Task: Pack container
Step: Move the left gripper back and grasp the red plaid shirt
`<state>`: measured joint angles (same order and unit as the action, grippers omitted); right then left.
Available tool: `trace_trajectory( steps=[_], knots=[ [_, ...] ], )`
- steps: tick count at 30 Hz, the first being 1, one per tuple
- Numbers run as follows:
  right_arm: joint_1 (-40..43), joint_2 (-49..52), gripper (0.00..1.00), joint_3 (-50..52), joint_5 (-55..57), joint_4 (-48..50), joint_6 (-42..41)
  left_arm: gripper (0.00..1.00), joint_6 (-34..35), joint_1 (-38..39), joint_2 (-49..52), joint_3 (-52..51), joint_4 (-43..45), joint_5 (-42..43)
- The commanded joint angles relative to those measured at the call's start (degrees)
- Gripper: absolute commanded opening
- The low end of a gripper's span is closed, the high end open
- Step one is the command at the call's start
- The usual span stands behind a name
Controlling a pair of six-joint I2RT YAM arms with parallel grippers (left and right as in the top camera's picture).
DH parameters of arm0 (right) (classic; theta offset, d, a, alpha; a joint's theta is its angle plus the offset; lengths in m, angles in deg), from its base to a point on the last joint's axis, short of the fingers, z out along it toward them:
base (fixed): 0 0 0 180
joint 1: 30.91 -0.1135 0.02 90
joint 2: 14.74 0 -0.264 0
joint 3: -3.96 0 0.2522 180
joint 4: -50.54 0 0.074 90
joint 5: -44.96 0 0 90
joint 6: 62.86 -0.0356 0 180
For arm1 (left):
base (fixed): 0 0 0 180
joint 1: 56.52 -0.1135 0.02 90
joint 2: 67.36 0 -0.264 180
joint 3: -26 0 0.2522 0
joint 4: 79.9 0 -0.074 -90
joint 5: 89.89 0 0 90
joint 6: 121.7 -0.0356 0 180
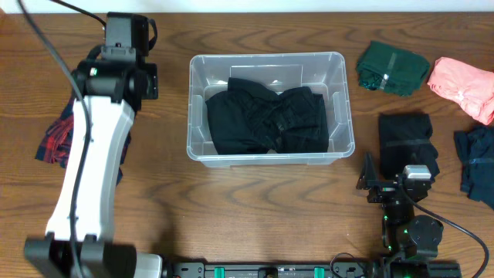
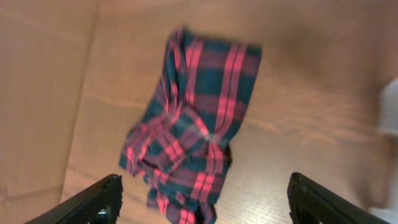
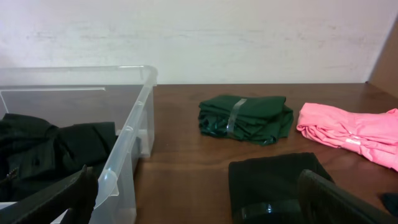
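Observation:
The clear container (image 1: 266,63) stands at the table's middle with a crumpled black garment (image 1: 266,116) inside; its wall shows in the right wrist view (image 3: 127,143). My left gripper (image 2: 205,186) is open and empty, well above a red and navy plaid cloth (image 2: 196,124) that lies on the table at the left (image 1: 54,139), partly under my left arm. My right gripper (image 1: 395,174) is open and empty, above the table near the front right, just before a folded black garment (image 1: 407,137). In the right wrist view the gripper (image 3: 202,193) sits between the container and that garment (image 3: 273,180).
A folded green garment (image 1: 392,68) and a pink one (image 1: 463,85) lie at the back right. A dark navy garment (image 1: 478,162) lies at the right edge. My left arm (image 1: 93,154) reaches over the table's left side.

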<state>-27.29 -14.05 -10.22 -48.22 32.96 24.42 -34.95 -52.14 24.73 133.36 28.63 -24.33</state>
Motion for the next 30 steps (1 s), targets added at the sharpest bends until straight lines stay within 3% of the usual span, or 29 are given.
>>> trace_trajectory(
  steps=[1, 12, 30],
  knots=[
    [-0.7, -0.4, 0.99, 0.1, -0.1, -0.2, 0.6, 0.88, -0.2, -2.1, 4.2, 0.0, -0.8, -0.7],
    [-0.7, -0.4, 0.99, 0.1, -0.1, -0.2, 0.6, 0.97, -2.3, -4.0, 18.2, -0.5, -1.8, -0.7],
    [-0.7, -0.4, 0.99, 0.1, -0.1, -0.2, 0.6, 0.97, -2.4, -7.0, 32.5, -0.5, -1.2, -3.9]
  ],
)
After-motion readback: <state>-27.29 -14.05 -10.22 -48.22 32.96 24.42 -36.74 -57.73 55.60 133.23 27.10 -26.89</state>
